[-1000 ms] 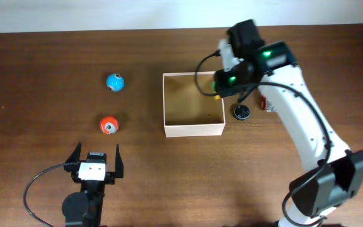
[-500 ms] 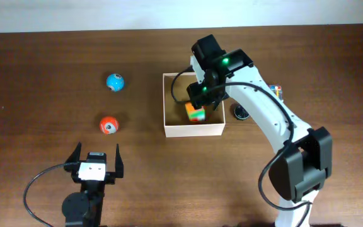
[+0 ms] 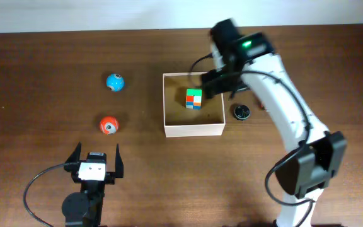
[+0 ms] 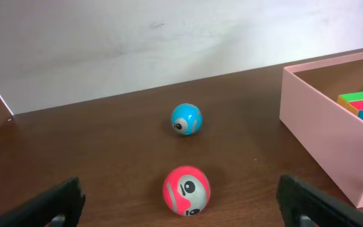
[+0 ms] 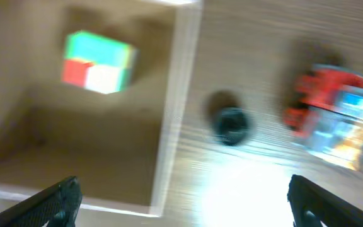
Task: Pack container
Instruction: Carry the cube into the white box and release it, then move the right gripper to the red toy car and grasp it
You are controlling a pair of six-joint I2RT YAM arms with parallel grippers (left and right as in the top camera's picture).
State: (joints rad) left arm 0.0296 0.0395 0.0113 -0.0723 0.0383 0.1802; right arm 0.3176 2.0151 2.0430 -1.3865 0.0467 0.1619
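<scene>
The container (image 3: 194,130), a square white box with a tan inside, stands at the table's middle. A multicoloured cube (image 3: 194,99) lies inside it, also visible in the right wrist view as the cube (image 5: 99,63). My right gripper (image 3: 222,82) hovers open and empty over the container's right wall (image 5: 178,107). A blue ball (image 3: 115,81) and a red ball (image 3: 108,125) rest on the table left of the container. My left gripper (image 3: 96,152) stands open near the front edge, with the red ball (image 4: 186,190) a little ahead of its fingers and the blue ball (image 4: 186,119) farther off.
A small black round thing (image 3: 242,111) lies just right of the container. Beside it, in the right wrist view, sits a red and blue toy (image 5: 333,120), blurred. The right arm (image 3: 288,107) reaches across the table's right side.
My right gripper went from shut to open and let the cube go into the container, then drew back up and to the right. The left arm has not moved.
</scene>
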